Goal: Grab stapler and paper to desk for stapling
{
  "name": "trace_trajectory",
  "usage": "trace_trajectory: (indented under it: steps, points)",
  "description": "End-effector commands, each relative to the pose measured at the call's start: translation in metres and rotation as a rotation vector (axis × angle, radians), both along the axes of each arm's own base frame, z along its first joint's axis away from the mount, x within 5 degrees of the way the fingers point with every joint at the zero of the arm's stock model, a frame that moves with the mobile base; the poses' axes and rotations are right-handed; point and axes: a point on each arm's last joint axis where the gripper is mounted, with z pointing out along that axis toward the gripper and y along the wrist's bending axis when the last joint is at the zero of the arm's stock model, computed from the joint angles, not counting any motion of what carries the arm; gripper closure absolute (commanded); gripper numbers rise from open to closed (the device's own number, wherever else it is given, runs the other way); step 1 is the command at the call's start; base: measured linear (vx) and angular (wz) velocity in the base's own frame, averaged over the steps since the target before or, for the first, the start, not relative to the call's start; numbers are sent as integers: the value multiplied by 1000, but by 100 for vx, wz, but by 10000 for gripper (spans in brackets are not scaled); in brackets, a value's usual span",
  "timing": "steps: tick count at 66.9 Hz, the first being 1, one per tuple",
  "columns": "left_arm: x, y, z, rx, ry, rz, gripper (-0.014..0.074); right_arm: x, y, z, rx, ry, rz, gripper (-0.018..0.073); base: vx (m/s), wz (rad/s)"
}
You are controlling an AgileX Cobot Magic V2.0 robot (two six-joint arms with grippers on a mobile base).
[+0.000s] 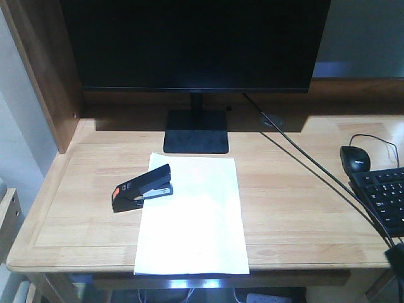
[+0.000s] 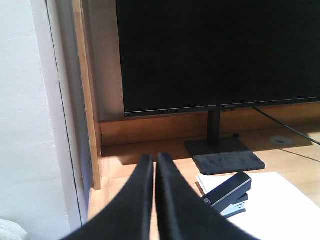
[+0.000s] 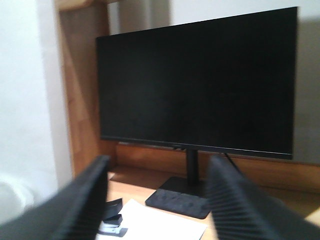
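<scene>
Across the desk [image 1: 290, 208] we see the paper [image 1: 192, 221] lying before the monitor [image 1: 196, 44], the stapler [image 1: 142, 187] overlapping its left edge. Our left gripper [image 2: 155, 157] is pinched together, empty; our right gripper [image 3: 157, 167] gapes wide, holding nothing.

Looks like a home office or study nook. There's a light-wood desk [image 1: 297, 208] tucked into a darker wood surround, a big black monitor [image 1: 196, 44] on its stand at the back, a keyboard [image 1: 382, 196] and mouse [image 1: 355, 158] off to the right with cables trailing across, plus a stapler [image 1: 142, 188] sitting on a sheet of paper [image 1: 192, 221].
</scene>
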Motion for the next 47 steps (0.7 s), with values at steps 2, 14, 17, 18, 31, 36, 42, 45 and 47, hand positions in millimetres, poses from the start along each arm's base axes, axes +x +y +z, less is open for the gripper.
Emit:
trace_trajectory:
  steps: [2, 14, 17, 18, 31, 36, 42, 45, 47]
  points:
    - [-1, 0, 15, -26, -91, -9, 603, -1, -5, 9, 8, -38, -54, 407, 0, 0]
    - [-1, 0, 15, -26, -91, -9, 603, -1, -5, 9, -5, -43, -54, 571, 0, 0]
    - [-1, 0, 15, -26, -91, -9, 603, -1, -5, 9, -5, -43, -54, 571, 0, 0]
    - [-1, 0, 15, -26, -91, -9, 603, -1, -5, 9, -5, -43, -54, 571, 0, 0]
    - [-1, 0, 15, -26, -91, -9, 603, -1, -5, 9, -5, -43, -54, 568, 0, 0]
    - [-1, 0, 15, -26, -91, -9, 603, -1, -5, 9, -5, -43, -54, 568, 0, 0]
    - [-1, 0, 14, -25, -87, -9, 603, -1, -5, 9, -5, -43, -54, 568, 0, 0]
    - [0, -1, 10, -24, -82, -9, 603, -1, -5, 9, -5, -43, -54, 568, 0, 0]
    - [1, -1, 7, -19, -80, -8, 603, -1, -5, 9, -5, -43, -54, 568, 0, 0]
